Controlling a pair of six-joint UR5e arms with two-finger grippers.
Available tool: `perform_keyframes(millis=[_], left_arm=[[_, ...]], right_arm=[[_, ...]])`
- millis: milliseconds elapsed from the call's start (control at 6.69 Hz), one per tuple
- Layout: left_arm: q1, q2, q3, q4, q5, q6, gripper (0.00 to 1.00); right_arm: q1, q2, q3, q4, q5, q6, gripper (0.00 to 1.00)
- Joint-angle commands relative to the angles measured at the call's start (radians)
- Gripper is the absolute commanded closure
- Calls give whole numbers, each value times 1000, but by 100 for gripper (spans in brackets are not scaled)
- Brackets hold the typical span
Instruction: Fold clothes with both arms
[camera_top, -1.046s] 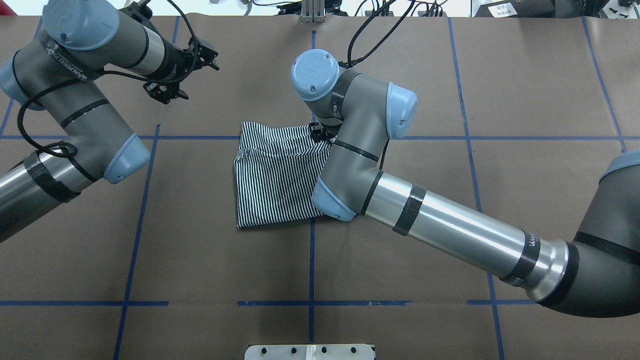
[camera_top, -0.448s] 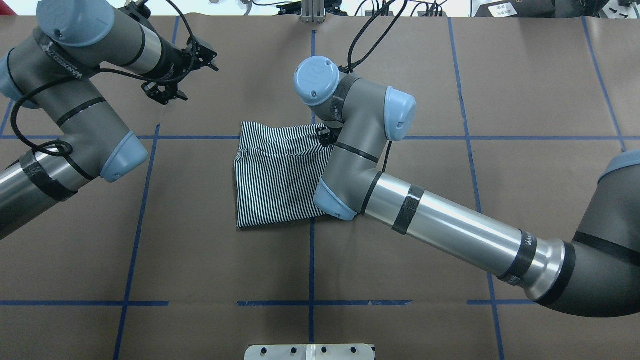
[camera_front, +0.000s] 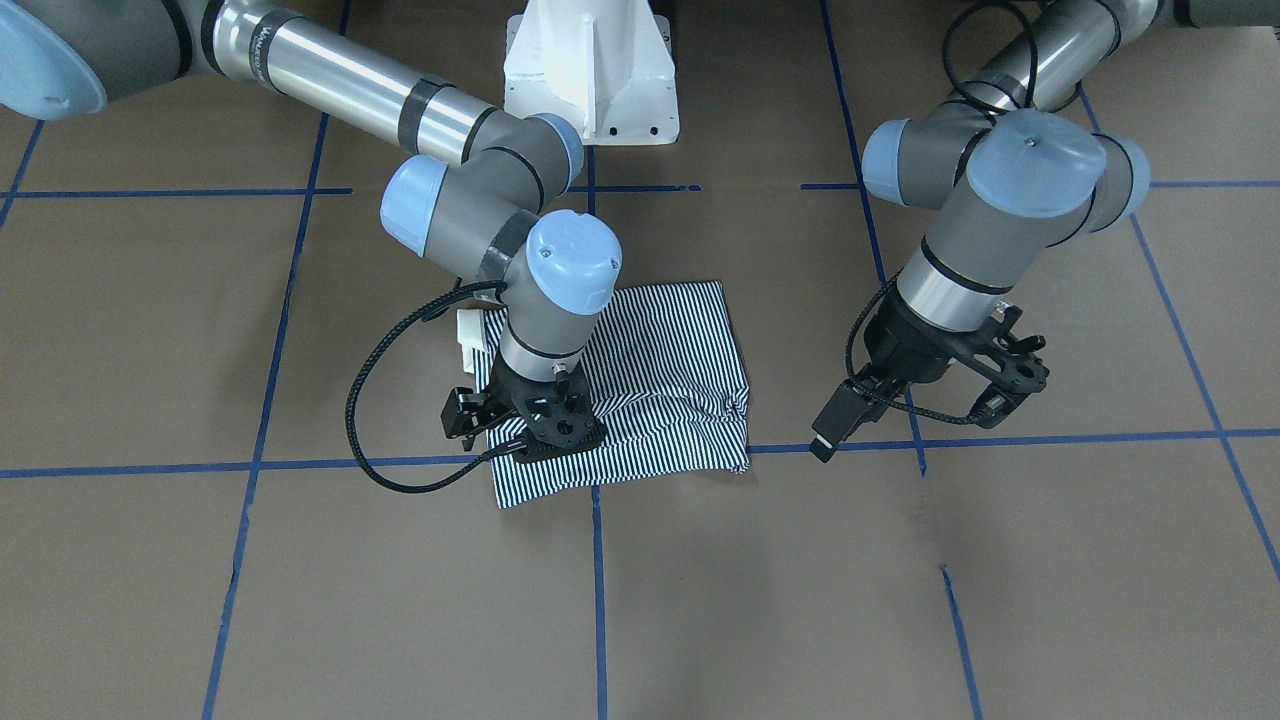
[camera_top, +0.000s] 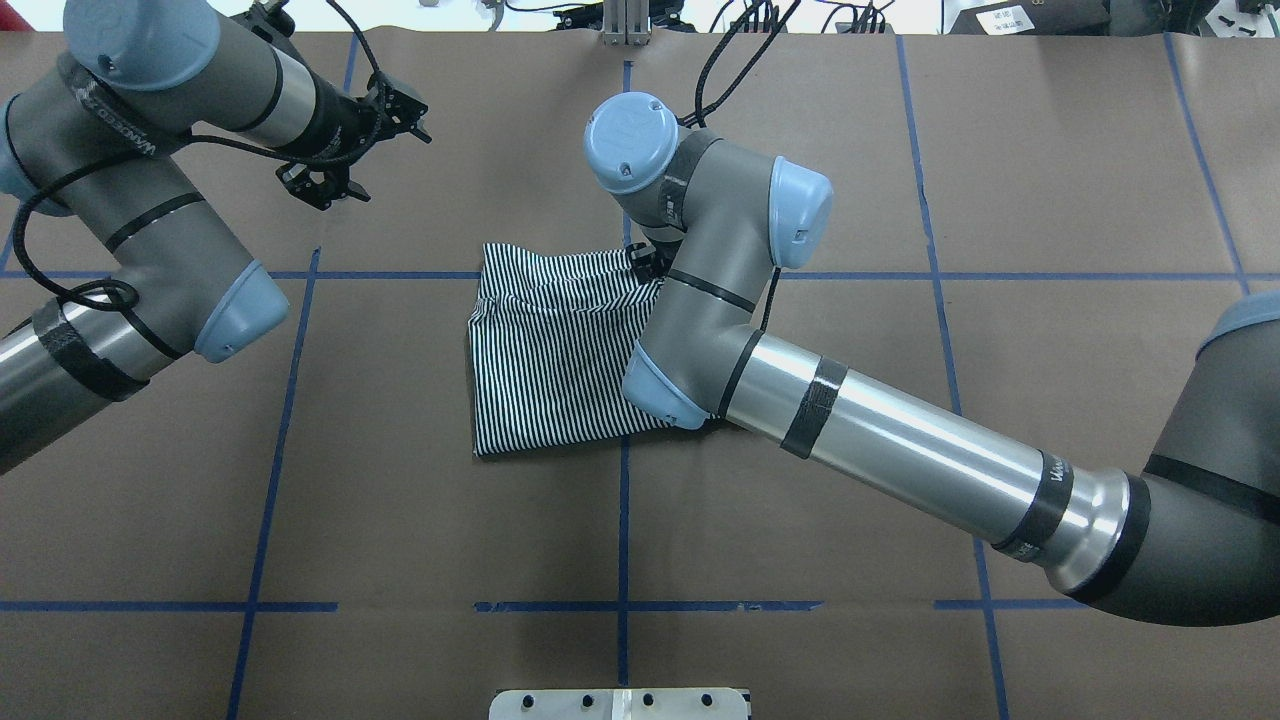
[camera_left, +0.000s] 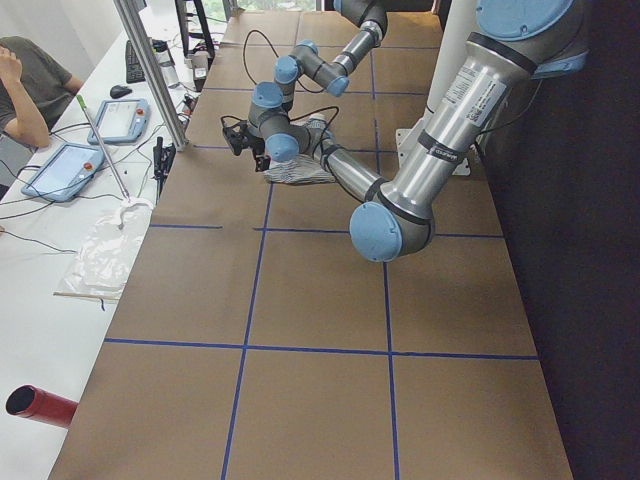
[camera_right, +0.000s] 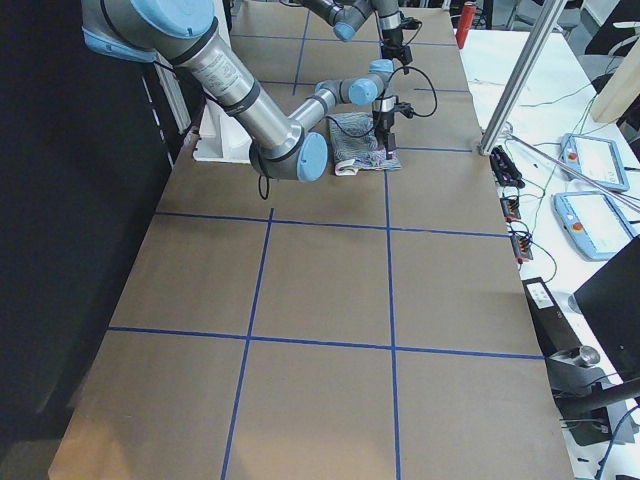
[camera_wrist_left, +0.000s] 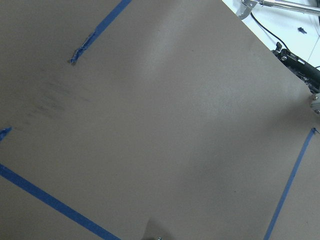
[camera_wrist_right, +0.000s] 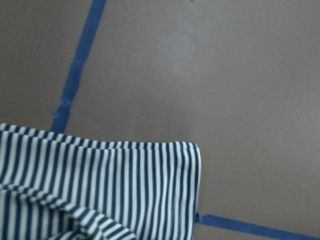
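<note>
The striped polo shirt (camera_front: 660, 350) lies folded into a flat rectangle at the table's middle, and it also shows in the overhead view (camera_top: 550, 350). A cream bit (camera_front: 468, 340) sticks out at one edge. My right gripper (camera_front: 548, 440) is low over the shirt's far corner, jaws spread, with the fabric lying flat beneath; it is mostly hidden under the wrist in the overhead view (camera_top: 640, 262). The right wrist view shows that corner (camera_wrist_right: 100, 185) flat on the brown paper. My left gripper (camera_front: 1010, 390) is open and empty above bare table, well off to the shirt's side (camera_top: 325, 185).
The white pedestal base (camera_front: 590, 70) stands behind the shirt. Blue tape lines (camera_top: 622, 520) grid the brown paper. A metal post (camera_left: 150, 75), tablets (camera_left: 65, 165) and a seated person (camera_left: 30, 90) are beyond the table's far edge.
My left arm has drawn slightly back and away from the shirt. My right wrist has shifted a little over the shirt's far corner. The shirt has not moved.
</note>
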Motion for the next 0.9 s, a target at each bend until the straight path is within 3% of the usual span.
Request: perform_keyframes(millis=[0, 747], left_arm=[[-1, 1, 1, 0, 0, 0, 0], [-1, -1, 0, 1, -2, -1, 0]], right_arm=[[-25, 10, 9, -1, 18, 7, 0], [-19, -7, -28, -1, 6, -10, 0]])
